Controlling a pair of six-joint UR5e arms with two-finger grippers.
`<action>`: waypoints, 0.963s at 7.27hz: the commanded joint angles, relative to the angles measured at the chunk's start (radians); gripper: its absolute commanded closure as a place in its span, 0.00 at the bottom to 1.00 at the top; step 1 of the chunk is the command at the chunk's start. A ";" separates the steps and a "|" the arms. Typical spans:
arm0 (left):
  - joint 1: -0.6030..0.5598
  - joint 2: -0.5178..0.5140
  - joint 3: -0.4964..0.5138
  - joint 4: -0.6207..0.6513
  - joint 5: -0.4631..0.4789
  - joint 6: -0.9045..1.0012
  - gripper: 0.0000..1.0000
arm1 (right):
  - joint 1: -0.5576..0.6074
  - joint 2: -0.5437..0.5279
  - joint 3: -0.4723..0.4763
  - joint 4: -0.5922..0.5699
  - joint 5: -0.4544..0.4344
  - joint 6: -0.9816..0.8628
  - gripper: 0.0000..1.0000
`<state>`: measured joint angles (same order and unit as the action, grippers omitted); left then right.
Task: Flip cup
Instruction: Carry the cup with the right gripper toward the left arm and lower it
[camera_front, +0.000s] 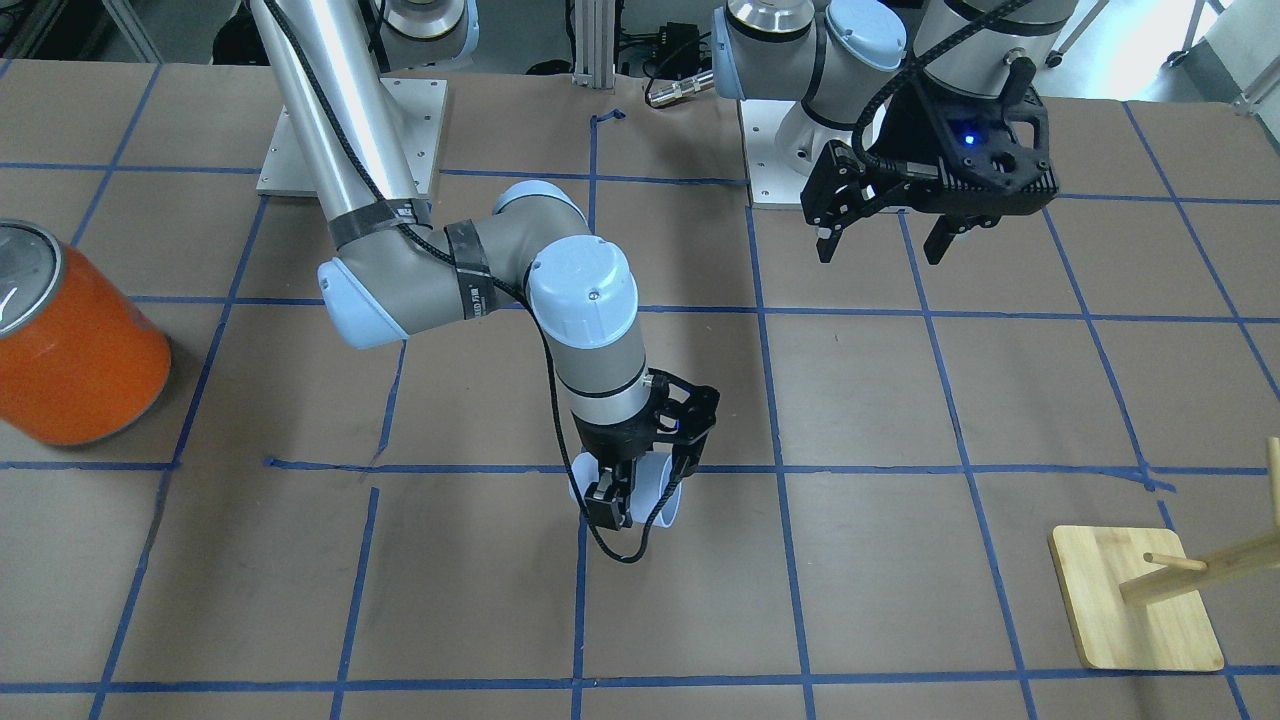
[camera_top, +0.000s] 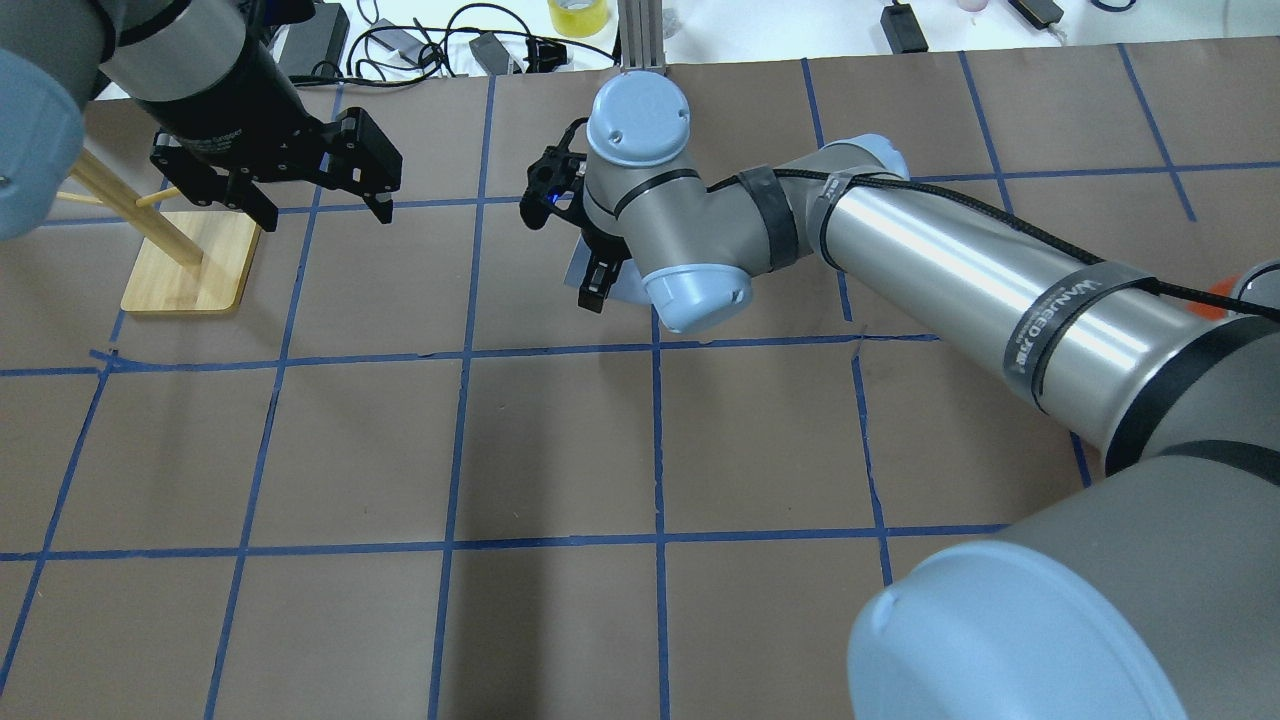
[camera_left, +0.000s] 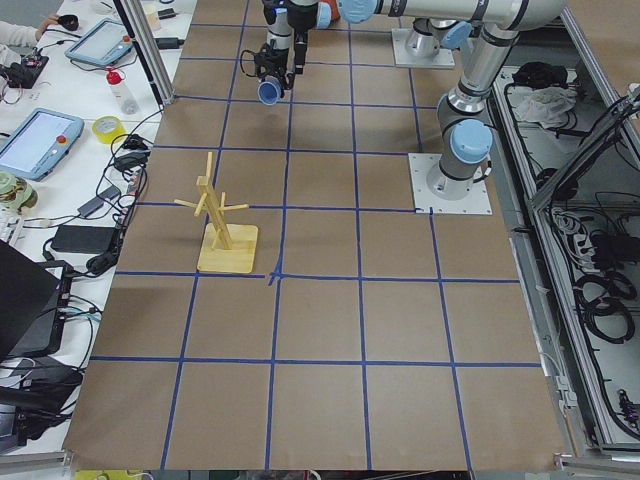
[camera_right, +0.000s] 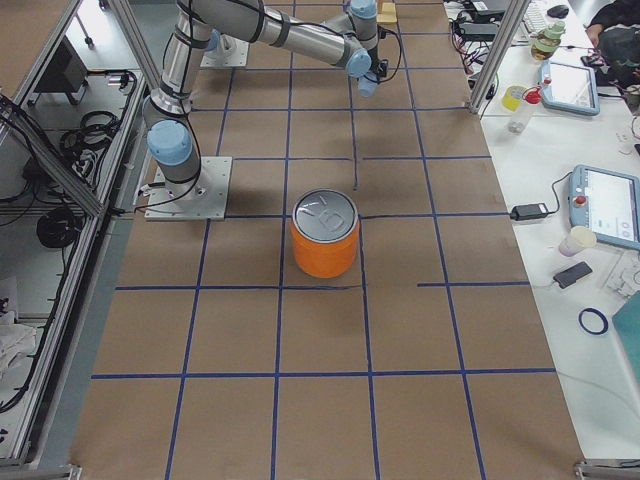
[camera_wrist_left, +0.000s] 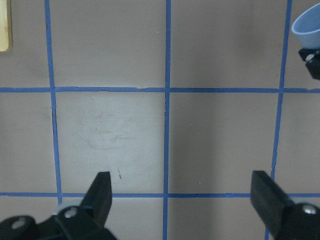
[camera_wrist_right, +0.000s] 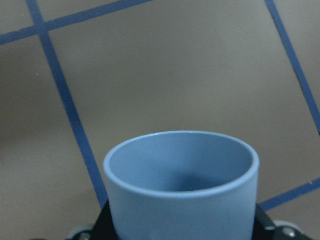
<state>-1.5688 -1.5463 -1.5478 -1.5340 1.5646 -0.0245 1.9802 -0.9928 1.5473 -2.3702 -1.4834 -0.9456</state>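
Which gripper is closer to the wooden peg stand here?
Left. The left gripper hovers open beside the wooden stand, apart from it; the right gripper holds the cup farther along the table.

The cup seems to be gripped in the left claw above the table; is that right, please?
Not quite: the cup is gripped in the right claw, not the left, above the table. The overhead view shows it coming in from the right.
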 joint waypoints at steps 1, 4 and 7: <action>-0.001 0.000 0.000 0.000 0.000 0.000 0.00 | 0.019 0.019 0.019 0.000 -0.011 -0.343 0.61; -0.001 0.000 0.000 0.000 0.000 0.000 0.00 | 0.013 0.063 0.019 -0.008 -0.008 -0.335 0.02; 0.000 0.000 -0.005 0.000 0.000 0.000 0.00 | 0.009 0.015 0.030 0.005 -0.008 -0.337 0.00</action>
<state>-1.5688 -1.5463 -1.5497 -1.5340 1.5646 -0.0245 1.9909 -0.9468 1.5692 -2.3696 -1.4922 -1.2843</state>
